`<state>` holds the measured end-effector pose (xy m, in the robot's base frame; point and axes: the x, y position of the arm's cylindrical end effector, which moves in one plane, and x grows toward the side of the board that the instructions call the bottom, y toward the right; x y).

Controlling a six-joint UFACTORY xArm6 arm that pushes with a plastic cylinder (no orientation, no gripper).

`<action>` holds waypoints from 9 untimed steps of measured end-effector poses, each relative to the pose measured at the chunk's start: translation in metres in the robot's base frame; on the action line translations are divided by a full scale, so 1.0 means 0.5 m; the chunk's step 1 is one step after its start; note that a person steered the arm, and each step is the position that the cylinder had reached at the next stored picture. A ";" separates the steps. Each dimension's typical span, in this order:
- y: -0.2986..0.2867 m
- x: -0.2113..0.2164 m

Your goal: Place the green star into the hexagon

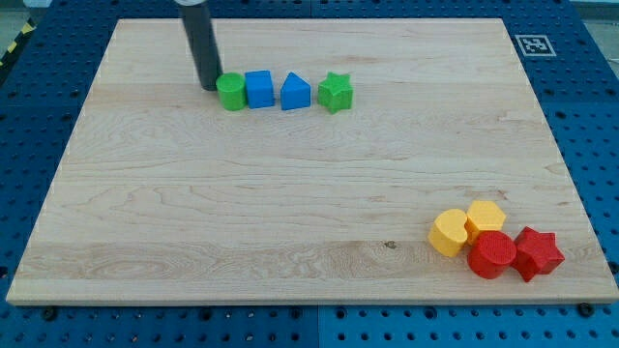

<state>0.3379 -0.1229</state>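
Observation:
The green star (336,92) lies near the view's top, at the right end of a row of blocks. To its left are a blue house-shaped block (296,93), a blue cube (259,89) and a green cylinder (231,92). My tip (208,86) rests on the board just left of the green cylinder, touching or nearly touching it. Two yellow blocks lie at the view's bottom right: a yellow hexagon (485,217) and a yellow rounded block (449,232).
A red cylinder (492,254) and a red star (538,253) sit beside the yellow blocks at the bottom right. The wooden board (290,193) lies on a blue perforated table. A printed marker (531,44) is at the board's top right corner.

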 end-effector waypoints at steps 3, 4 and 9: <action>0.196 0.047; 0.221 0.045; 0.421 -0.113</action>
<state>0.2816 0.0878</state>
